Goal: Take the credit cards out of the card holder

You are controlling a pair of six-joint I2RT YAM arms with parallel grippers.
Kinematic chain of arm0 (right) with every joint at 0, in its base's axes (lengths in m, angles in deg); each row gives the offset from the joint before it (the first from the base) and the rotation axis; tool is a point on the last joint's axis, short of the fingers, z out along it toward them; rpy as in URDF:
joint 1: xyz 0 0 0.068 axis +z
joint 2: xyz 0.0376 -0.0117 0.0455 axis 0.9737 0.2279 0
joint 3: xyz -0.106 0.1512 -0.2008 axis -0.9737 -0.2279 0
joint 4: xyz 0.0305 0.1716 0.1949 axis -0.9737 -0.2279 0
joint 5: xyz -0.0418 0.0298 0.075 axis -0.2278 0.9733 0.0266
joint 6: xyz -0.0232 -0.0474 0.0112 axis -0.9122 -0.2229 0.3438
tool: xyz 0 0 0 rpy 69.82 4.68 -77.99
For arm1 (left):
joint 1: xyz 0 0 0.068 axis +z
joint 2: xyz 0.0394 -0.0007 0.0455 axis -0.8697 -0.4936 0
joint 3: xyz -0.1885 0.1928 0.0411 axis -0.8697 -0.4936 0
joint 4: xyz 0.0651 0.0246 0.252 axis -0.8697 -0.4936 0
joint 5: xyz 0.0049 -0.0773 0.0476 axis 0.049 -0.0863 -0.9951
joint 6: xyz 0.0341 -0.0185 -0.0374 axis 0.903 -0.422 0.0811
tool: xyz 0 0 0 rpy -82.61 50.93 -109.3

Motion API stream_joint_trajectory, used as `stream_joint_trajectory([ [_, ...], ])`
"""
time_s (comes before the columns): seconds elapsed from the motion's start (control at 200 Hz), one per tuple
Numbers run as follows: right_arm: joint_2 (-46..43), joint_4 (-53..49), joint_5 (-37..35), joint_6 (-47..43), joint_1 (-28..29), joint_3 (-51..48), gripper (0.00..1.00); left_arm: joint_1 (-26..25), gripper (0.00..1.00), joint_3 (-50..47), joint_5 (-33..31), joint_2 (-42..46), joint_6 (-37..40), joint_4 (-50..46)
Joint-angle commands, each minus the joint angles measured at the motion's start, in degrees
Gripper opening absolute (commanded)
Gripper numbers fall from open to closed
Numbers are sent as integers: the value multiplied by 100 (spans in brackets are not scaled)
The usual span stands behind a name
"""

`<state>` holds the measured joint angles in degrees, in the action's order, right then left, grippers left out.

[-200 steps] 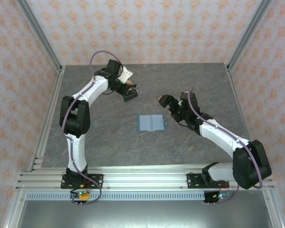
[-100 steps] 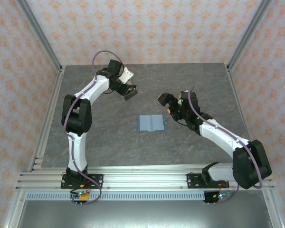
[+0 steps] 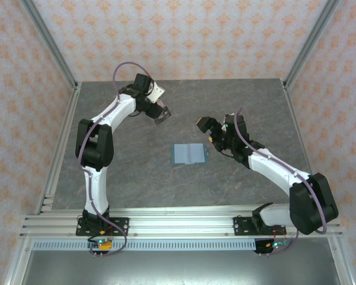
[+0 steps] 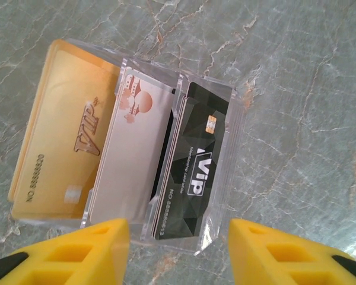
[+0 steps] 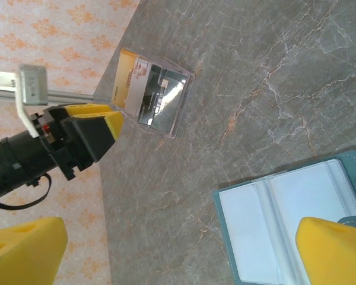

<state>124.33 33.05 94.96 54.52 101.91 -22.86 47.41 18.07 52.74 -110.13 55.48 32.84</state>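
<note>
The card holder lies open and flat mid-table; in the right wrist view the card holder shows pale, bare-looking pockets. Three credit cards stand in a clear plastic stand: a gold one, a pinkish-white one and a black one. My left gripper hovers just above the stand's near edge, open, with nothing between its yellow fingers; in the top view the left gripper is at the back left. My right gripper hangs open to the right of the holder, holding nothing.
The grey marble table is fenced by aluminium posts and patterned walls on three sides. From the right wrist view, the clear stand sits near the far left wall, with the left arm's finger beside it.
The left gripper's jaws have parted from shut to open, and it has shifted slightly back and left over the stand. The right arm has barely moved.
</note>
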Motion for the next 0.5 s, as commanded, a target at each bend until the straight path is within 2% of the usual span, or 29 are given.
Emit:
stream_joint_trajectory([
  [0.0,51,-305,-121,-150,11,171,100,-5,51,-211,-78,700,-619,263],
  [0.155,327,-1207,-277,-533,39,577,95,-127,57,-793,-533,1342,-1791,370],
  [0.355,1017,-2195,-404,-1124,381,1272,80,-564,59,-1565,-1764,2023,-3313,3],
  [0.495,1506,-2681,-666,-1476,758,1723,69,-865,57,-2146,-1655,2359,-4351,-130],
])
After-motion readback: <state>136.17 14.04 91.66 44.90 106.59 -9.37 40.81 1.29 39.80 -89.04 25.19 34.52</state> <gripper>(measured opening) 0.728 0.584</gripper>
